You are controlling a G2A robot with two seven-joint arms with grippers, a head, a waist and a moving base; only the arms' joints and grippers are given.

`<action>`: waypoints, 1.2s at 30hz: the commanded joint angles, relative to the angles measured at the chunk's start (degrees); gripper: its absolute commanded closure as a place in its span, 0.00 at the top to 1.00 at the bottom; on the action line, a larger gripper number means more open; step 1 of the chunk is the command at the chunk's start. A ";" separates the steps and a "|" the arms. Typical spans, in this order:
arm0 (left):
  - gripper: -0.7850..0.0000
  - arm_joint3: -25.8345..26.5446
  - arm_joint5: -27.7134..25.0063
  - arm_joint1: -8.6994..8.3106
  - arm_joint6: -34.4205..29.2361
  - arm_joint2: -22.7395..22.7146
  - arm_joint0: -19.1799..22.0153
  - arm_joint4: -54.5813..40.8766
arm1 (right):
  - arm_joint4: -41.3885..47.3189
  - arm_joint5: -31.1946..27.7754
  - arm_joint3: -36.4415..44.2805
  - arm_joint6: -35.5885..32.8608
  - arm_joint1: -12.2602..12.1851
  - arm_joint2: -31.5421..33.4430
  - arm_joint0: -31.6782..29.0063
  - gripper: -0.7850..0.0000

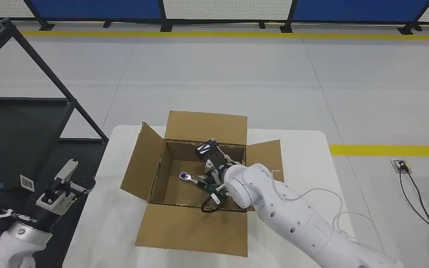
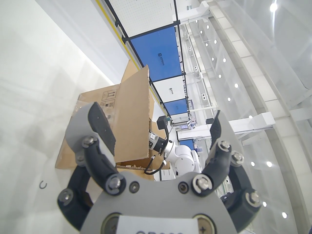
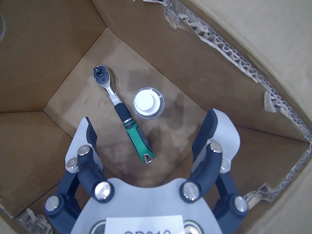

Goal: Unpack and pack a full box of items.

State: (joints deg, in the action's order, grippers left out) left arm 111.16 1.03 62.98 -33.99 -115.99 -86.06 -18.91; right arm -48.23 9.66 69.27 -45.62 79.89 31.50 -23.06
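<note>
box point(image 3: 48, 49) w/ 1 ratchet point(image 3: 123, 113), 1 jar point(image 3: 149, 103)

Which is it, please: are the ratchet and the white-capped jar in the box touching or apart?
Apart. The right wrist view shows bare box floor between the ratchet and the jar.

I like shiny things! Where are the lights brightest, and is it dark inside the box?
Left wrist view: ceiling lamps glare as white spots beyond the left gripper. Right wrist view: inside the box it is dimmer, but the wrench glints beside the white cap.
</note>
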 commanded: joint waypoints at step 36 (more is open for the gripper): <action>1.00 0.28 -0.94 -0.58 0.82 1.12 -1.53 0.53 | -3.50 -5.35 -8.96 3.45 5.68 2.92 1.16 0.00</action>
State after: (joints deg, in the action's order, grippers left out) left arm 111.50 0.12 62.41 -33.10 -114.94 -87.60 -18.33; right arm -51.19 4.12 59.11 -42.13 85.78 33.99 -21.50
